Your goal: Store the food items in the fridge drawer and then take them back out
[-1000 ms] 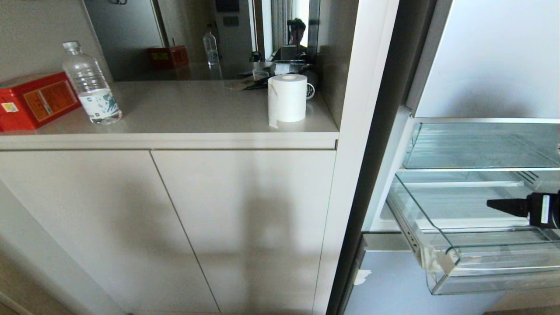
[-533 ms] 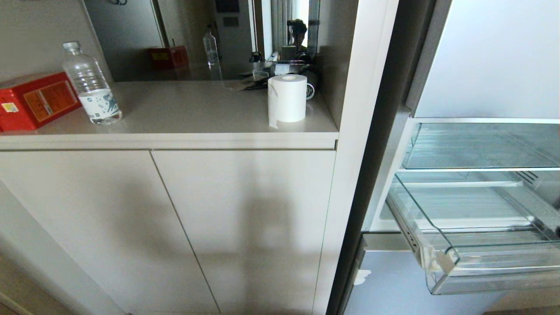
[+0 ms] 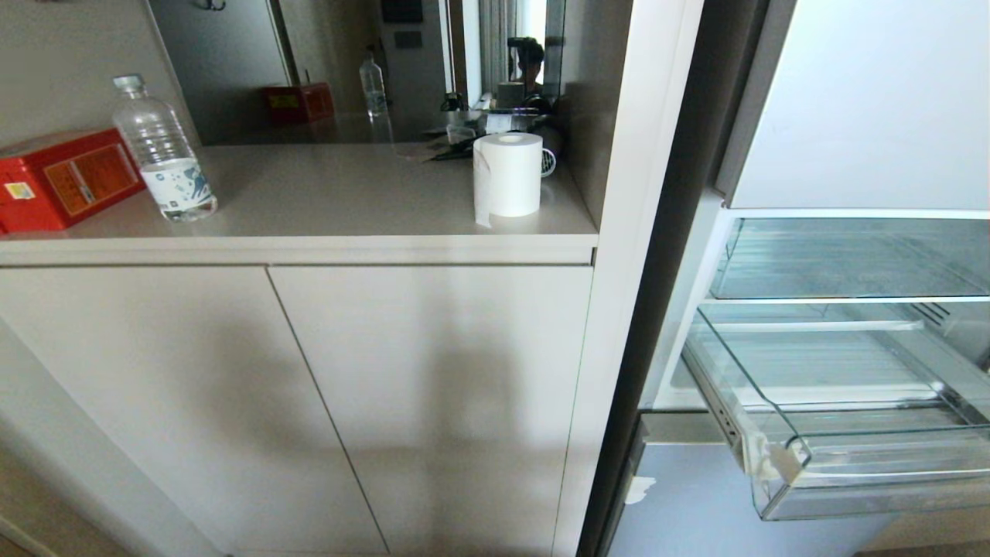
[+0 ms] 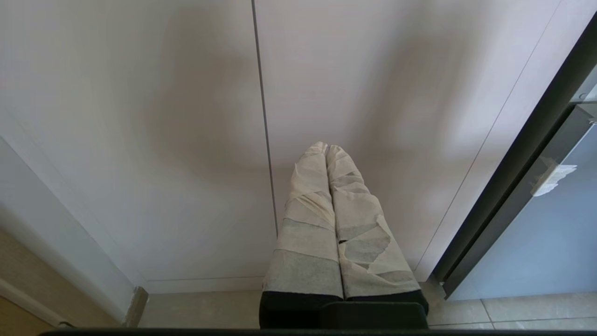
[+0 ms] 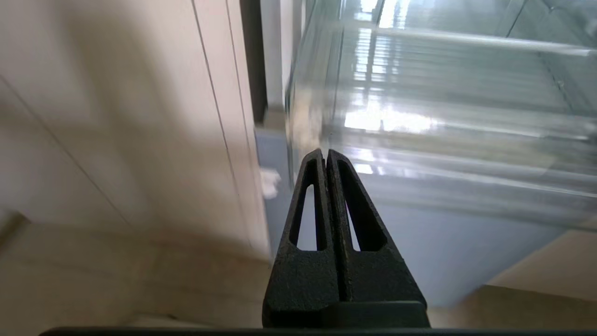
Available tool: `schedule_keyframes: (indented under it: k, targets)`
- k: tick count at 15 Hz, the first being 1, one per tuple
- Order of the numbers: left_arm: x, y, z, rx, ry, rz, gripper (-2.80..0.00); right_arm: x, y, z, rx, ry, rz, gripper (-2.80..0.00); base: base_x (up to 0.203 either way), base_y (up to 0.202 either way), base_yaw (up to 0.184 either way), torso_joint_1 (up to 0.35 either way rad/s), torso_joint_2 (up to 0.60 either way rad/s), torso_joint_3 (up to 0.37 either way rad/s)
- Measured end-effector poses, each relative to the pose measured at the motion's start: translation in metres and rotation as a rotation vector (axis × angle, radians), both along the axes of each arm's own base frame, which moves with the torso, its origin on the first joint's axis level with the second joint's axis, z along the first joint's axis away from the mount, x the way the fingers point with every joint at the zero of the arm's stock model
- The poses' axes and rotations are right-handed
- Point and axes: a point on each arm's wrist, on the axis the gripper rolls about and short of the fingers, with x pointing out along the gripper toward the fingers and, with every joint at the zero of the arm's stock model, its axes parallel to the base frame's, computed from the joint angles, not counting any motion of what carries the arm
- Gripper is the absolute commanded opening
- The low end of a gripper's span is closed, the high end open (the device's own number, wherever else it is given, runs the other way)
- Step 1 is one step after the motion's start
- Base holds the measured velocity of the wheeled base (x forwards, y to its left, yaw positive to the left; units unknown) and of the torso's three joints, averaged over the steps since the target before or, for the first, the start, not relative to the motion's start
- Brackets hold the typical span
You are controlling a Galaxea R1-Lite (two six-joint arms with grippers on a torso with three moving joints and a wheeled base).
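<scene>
The clear fridge drawer [image 3: 843,472] stands pulled out at the right of the head view, and nothing shows inside it. It also fills the far side of the right wrist view as the drawer [image 5: 466,140]. The food items are out of view. My right gripper [image 5: 326,152] is shut and empty, low in front of the drawer's near corner; it does not show in the head view. My left gripper [image 4: 326,146], its fingers wrapped in pale tape, is shut and empty, pointing at the cabinet doors near the floor.
A counter [image 3: 325,232] holds a red box [image 3: 66,178], a water bottle [image 3: 164,151] and a white paper roll [image 3: 507,175]. A mirror behind reflects a person. A glass shelf [image 3: 851,259] sits above the drawer. The blue fridge door panel [image 5: 419,242] lies below it.
The right gripper, seen over the drawer a second ago, has withdrawn out of the head view. The drawer and the counter items have not moved.
</scene>
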Motion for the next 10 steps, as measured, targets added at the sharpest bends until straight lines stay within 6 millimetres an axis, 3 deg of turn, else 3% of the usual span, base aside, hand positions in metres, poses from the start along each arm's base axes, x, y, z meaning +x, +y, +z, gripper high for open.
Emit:
schedule_keyframes:
  k: [4,10]
  targets:
    - [0.000,0.000,0.000,0.000,0.000,0.000,-2.80,-0.015,-0.003,-0.044,-0.120,-0.024,-0.045,-2.80,0.000,0.000,0.000,0.000,0.00,0.000]
    - [0.000,0.000,0.000,0.000,0.000,0.000,-2.80,-0.025,-0.003,-0.057,-0.097,-0.105,-0.078,-2.80,0.000,0.000,0.000,0.000,0.00,0.000]
